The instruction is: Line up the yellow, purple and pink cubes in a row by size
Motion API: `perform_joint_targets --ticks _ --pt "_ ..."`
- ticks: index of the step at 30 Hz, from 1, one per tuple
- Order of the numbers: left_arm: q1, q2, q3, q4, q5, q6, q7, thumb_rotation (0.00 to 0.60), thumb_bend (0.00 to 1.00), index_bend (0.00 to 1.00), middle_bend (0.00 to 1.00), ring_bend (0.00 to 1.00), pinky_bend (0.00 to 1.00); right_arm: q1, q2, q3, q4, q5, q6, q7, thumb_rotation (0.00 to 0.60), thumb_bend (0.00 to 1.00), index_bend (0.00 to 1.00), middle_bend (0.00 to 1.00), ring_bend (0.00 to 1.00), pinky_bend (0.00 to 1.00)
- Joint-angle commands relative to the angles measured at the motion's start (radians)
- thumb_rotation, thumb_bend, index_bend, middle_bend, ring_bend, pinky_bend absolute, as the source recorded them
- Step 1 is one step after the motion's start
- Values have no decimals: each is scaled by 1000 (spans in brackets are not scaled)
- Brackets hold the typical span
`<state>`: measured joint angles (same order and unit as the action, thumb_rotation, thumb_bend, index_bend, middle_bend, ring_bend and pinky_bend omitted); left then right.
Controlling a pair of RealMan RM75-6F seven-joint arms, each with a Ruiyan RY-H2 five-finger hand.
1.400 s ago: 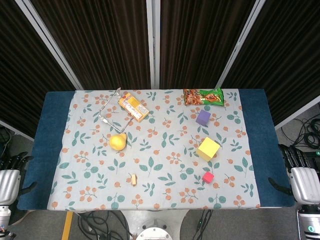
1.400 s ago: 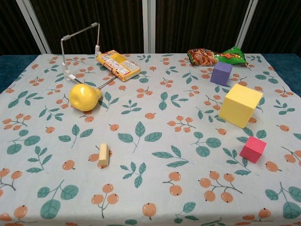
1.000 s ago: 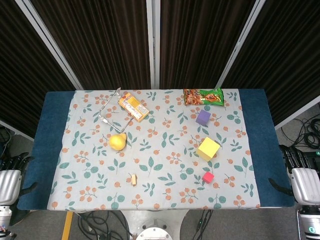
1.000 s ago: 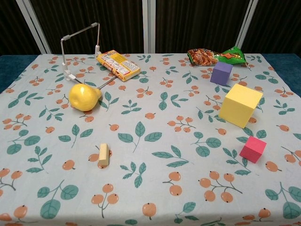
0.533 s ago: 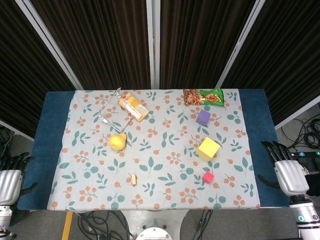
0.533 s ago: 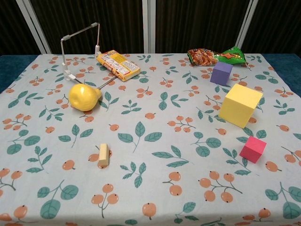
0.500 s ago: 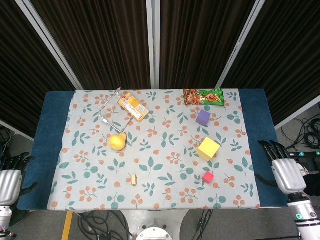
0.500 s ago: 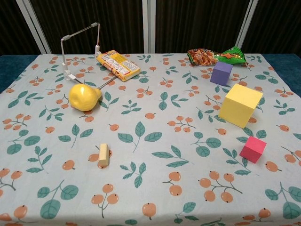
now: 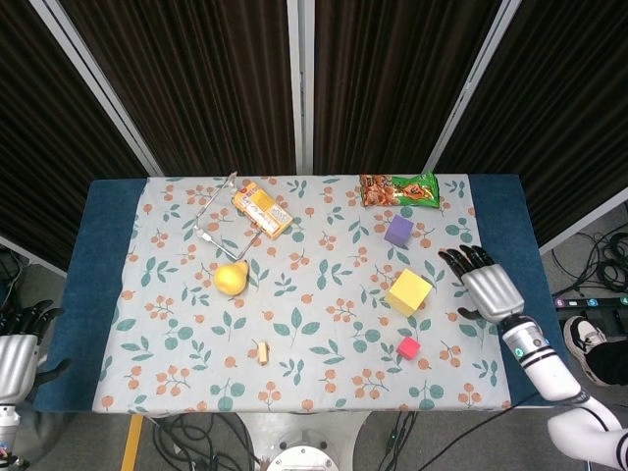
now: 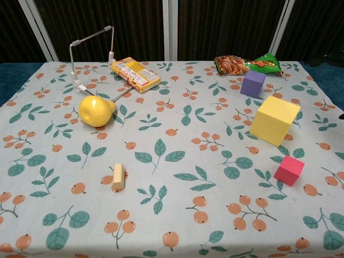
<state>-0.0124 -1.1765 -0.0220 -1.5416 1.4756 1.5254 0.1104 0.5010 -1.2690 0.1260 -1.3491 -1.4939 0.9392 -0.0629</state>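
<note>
The yellow cube [image 9: 408, 291] [image 10: 274, 119], the largest, sits right of centre on the patterned cloth. Behind it lies the purple cube [image 9: 398, 232] [image 10: 253, 83], and in front of it the small pink cube [image 9: 408, 347] [image 10: 288, 170]. My right hand [image 9: 483, 286] hovers open over the cloth, just right of the yellow cube, fingers spread and holding nothing; the chest view shows only its fingertips, at the right edge. Off the table's front left corner, my left hand [image 9: 14, 355] hangs open and empty.
A yellow pear-shaped toy [image 9: 232, 278], an orange box [image 9: 261, 210], a wire stand [image 9: 215, 214] and a small tan block [image 9: 261, 352] occupy the left half. A snack bag [image 9: 398, 189] lies behind the purple cube. Blue table edge [image 9: 508, 226] borders the cloth.
My right hand has swung in from beyond the table's right edge and now hovers over the cloth beside the yellow cube. The cubes and my left hand have not moved.
</note>
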Motion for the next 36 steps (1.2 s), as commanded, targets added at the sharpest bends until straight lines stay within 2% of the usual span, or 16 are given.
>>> perform_joint_targets --ticks 1,7,14,18,23,26,30,32,36 --pt "0 1 0 -1 -2 -2 2 600 120 308 280 222 203 61 -67 -4 83 -22 -40 -15 600 36 11 72 2 65" --pt "-1 2 -1 -2 -5 -7 4 600 120 308 281 222 203 112 -131 -15 157 -40 -58 5 600 34 12 77 0 51" --pt "1 3 0 0 -11 -9 2 600 120 308 281 222 202 144 -177 -55 209 -78 -61 34 600 34 83 112 0 47" --pt "0 2 0 1 -10 -11 2 600 120 307 281 222 203 149 -208 -73 243 -98 -37 75 600 97 156 147 0 39" --pt "0 5 -3 3 -9 -7 -2 600 120 307 281 222 203 147 -230 -83 269 -114 13 117 600 198 358 269 15 33" --pt "0 5 -1 4 -10 -12 -4 600 120 307 281 222 203 137 -238 -71 263 -105 57 142 600 197 448 352 58 31" --pt "2 4 1 6 -5 -6 -9 600 120 308 281 222 203 136 -230 -19 173 -47 81 133 600 155 459 366 66 19" --pt "3 3 1 8 -3 -3 -12 600 120 308 281 222 203 137 -230 8 120 -6 80 82 600 151 460 367 71 18" --pt "5 2 2 14 1 1 -22 600 120 308 281 222 203 150 -251 67 0 132 49 -121 600 147 447 352 76 15"
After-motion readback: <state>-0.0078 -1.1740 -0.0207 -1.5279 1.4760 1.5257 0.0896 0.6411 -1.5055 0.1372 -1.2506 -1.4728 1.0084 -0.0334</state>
